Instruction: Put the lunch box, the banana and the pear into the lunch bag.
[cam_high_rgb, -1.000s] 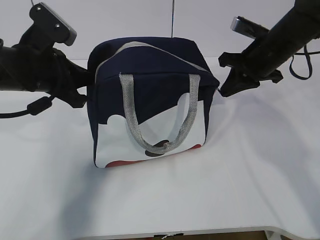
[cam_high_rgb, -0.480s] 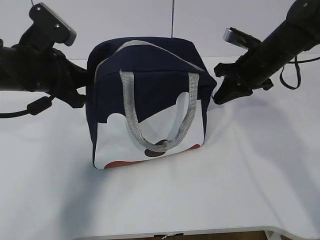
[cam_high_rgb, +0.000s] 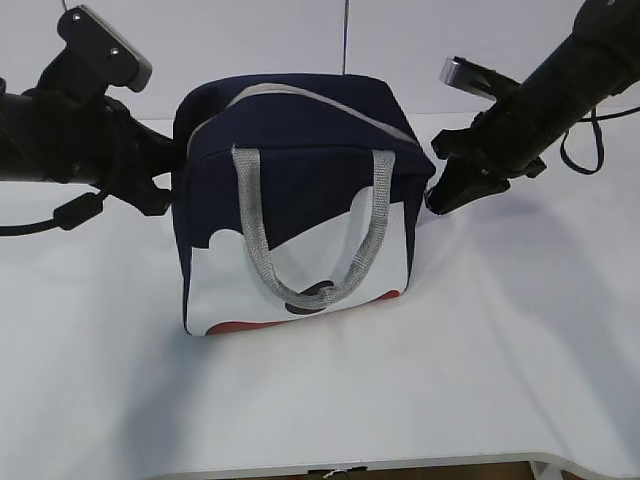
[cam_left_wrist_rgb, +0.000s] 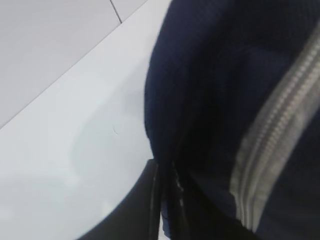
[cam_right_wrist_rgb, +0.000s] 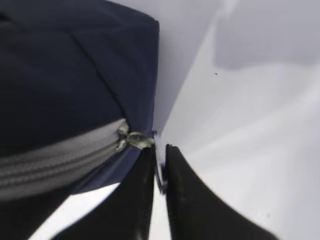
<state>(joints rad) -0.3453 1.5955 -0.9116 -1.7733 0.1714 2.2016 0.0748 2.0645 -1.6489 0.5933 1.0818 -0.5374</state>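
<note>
Exterior view: the lunch bag (cam_high_rgb: 300, 200) stands upright on the white surface (cam_high_rgb: 480, 380), about mid-scene, with its printed white, red and black face toward the camera.
Bag closure: the grey zipper (cam_high_rgb: 320, 100) runs closed across the navy top, from the left rear toward the right front corner; nothing inside the bag can be seen.
Handle: a grey webbing handle (cam_high_rgb: 310, 240) hangs down the front face in a loop.
Bag axis: the bag is boxy and about as wide as it is tall, and its zipper line gives the only clear long direction, slanting left to right.
Left gripper (cam_left_wrist_rgb: 165, 200): pressed against the bag's left side, fingers (cam_left_wrist_rgb: 145, 200) closed on a fold of navy fabric beside the zipper tape.
Right gripper (cam_right_wrist_rgb: 160, 175): at the bag's right upper corner, fingers (cam_right_wrist_rgb: 137, 200) nearly together with a thin gap, and the metal ring pull (cam_right_wrist_rgb: 161, 179) lies in that gap; whether they clamp it I cannot tell.
Zipper slider (cam_right_wrist_rgb: 131, 139): sits at the end of the track, just beside the right fingertips.
</note>
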